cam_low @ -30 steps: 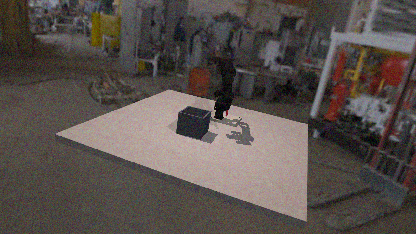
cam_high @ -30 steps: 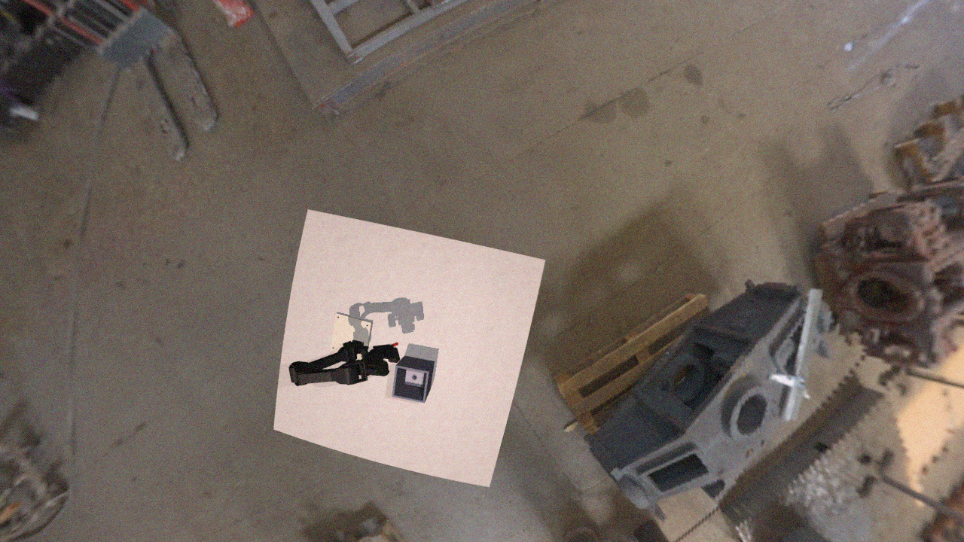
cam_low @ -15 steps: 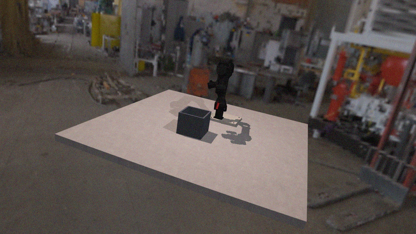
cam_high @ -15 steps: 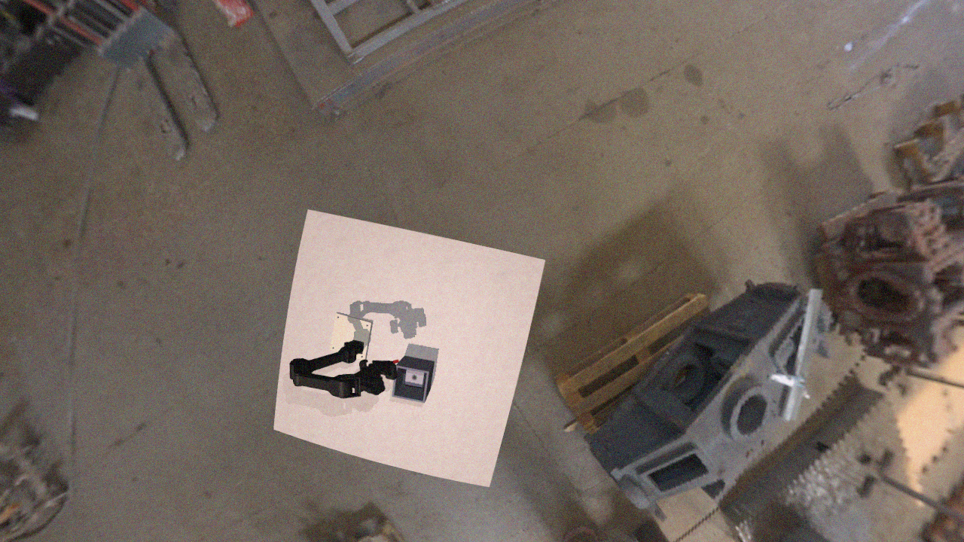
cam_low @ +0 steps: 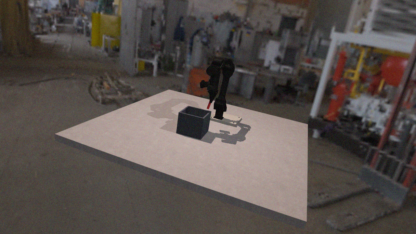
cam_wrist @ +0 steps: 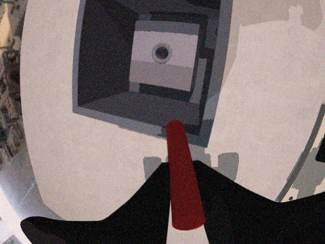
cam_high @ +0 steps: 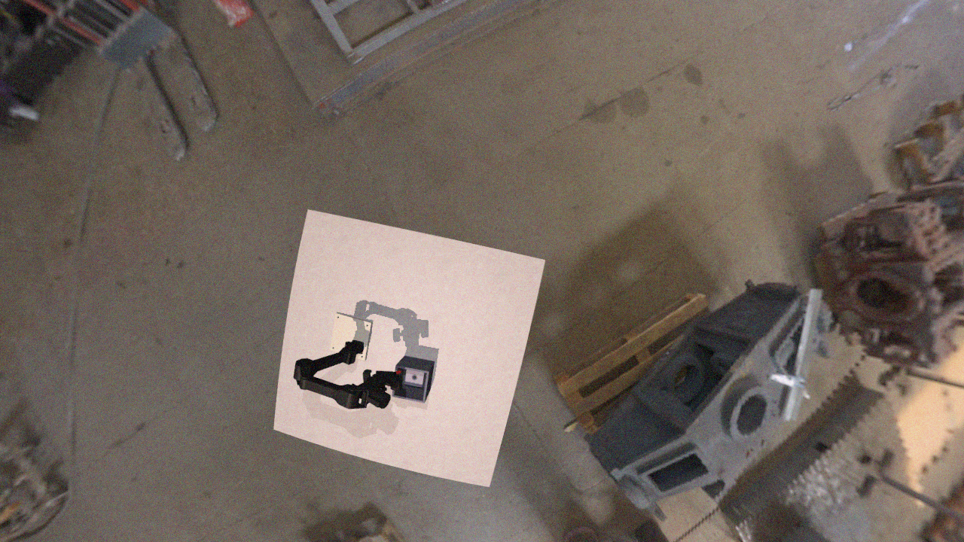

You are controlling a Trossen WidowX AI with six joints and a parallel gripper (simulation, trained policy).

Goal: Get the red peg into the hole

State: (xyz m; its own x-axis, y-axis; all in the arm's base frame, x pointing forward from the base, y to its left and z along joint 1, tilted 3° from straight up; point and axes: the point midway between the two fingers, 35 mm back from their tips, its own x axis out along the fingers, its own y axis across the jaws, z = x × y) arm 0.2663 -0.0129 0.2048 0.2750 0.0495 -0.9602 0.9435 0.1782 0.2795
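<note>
Evidently, red peg [cam_high: 398,372] [cam_low: 208,105] [cam_wrist: 185,176], clasped between fingers

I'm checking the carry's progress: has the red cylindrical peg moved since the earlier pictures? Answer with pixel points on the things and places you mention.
Yes. In the top view, the red cylindrical peg [cam_high: 398,372] [cam_low: 208,105] [cam_wrist: 183,176] has shifted toward the dark grey open box [cam_high: 409,399] [cam_low: 191,125] [cam_wrist: 101,119], now overlapping its rim.
</note>
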